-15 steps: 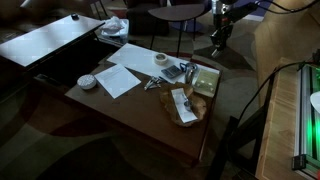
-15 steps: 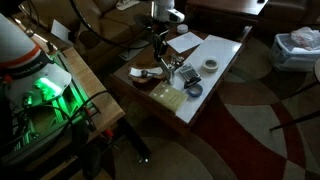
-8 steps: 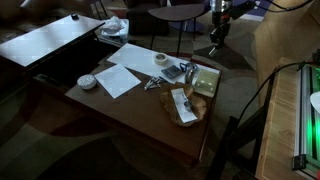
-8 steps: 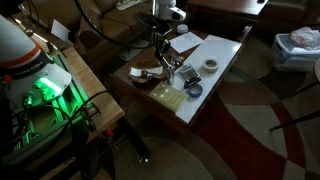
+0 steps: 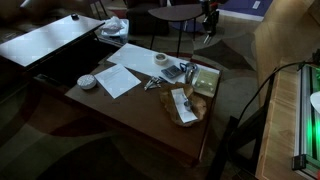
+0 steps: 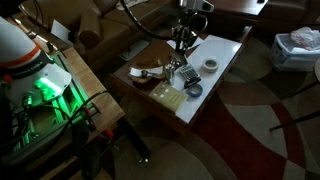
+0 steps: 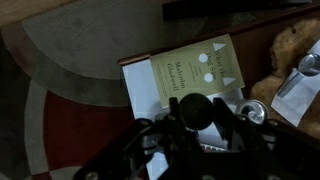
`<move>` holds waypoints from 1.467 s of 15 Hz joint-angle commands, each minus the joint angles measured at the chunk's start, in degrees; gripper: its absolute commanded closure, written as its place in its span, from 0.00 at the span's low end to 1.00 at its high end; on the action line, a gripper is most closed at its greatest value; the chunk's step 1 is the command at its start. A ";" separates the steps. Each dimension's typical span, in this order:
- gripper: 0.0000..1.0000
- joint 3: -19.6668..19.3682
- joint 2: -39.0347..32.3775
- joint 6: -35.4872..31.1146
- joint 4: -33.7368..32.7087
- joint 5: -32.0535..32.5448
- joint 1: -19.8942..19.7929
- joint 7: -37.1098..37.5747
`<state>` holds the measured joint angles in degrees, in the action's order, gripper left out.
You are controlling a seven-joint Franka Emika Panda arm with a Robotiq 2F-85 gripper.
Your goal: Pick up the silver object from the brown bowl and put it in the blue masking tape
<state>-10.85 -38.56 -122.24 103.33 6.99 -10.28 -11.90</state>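
Note:
The brown bowl (image 5: 187, 108) stands near the table's front right, and the pale silver object (image 5: 181, 99) lies in it. The same bowl (image 6: 149, 72) is in the opposite exterior view, and at the right edge of the wrist view (image 7: 292, 45) with a pale piece in it. The blue masking tape (image 6: 193, 90) lies at the table edge; it looks dark (image 5: 161, 60) from the far side. My gripper (image 5: 207, 25) (image 6: 181, 52) hangs high above the table, apart from the bowl. In the wrist view the gripper (image 7: 192, 112) is partly open, and a dark round thing is held between the fingers.
A green book (image 5: 205, 80) (image 7: 190, 68) lies beside the bowl, and a grey calculator-like device (image 5: 172, 71) sits next to it. There is also white paper (image 5: 118, 78) and a small white dish (image 5: 87, 81). A green-lit box (image 6: 40, 90) stands beside the table.
The gripper has risen and moved sideways along the table, away from the bowl end, and has stayed partly open. The things on the table have not moved.

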 commanded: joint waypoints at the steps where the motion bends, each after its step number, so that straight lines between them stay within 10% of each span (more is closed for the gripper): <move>1: 0.87 3.58 -8.69 7.78 -13.86 0.57 -4.22 -9.46; 4: 0.87 5.22 -11.90 12.72 -19.19 0.44 -5.71 -15.20; 5: 0.62 4.30 -8.69 9.56 -14.49 0.76 -4.71 -11.73; 8: 0.62 4.94 -11.02 11.15 -17.59 0.75 -5.27 -13.79; 9: 0.87 4.98 -11.22 11.33 -17.89 0.75 -5.29 -13.89; 21: 0.87 5.16 -39.73 28.33 -52.93 -0.72 -9.98 -22.63; 22: 0.62 4.23 -34.54 23.26 -44.21 0.13 -8.72 -20.03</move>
<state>-6.62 -73.16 -98.92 59.03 7.12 -19.01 -31.96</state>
